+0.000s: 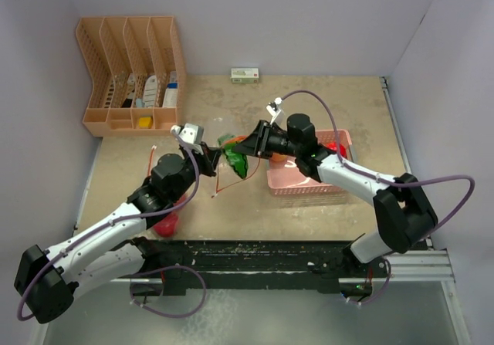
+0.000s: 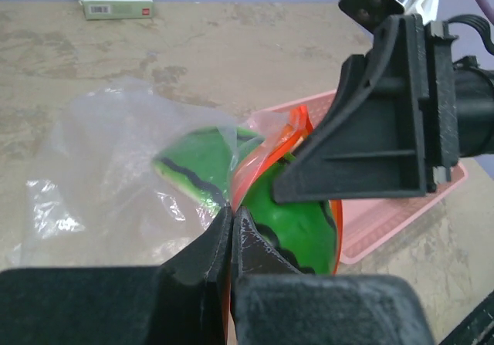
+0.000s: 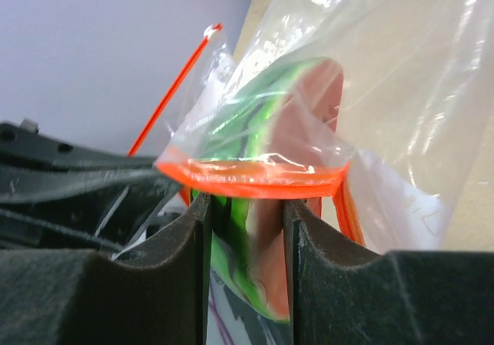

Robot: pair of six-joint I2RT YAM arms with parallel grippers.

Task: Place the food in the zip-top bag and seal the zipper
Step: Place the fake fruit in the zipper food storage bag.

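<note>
Food: green melon-slice toy point(image 2: 293, 221) halfway through mouth of zip-top bag point(image 2: 116, 152), between both arms. Right hand point(image 3: 247, 210) clamped on slice; left hand point(image 2: 231, 233) pinched shut on bag's orange zipper rim. Step: insertion. Next, likely: push deeper, release, withdraw without dragging slice out

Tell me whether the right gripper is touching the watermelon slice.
Touching. The right wrist view shows the right gripper with its jaws pressed against both sides of the watermelon slice.
</note>
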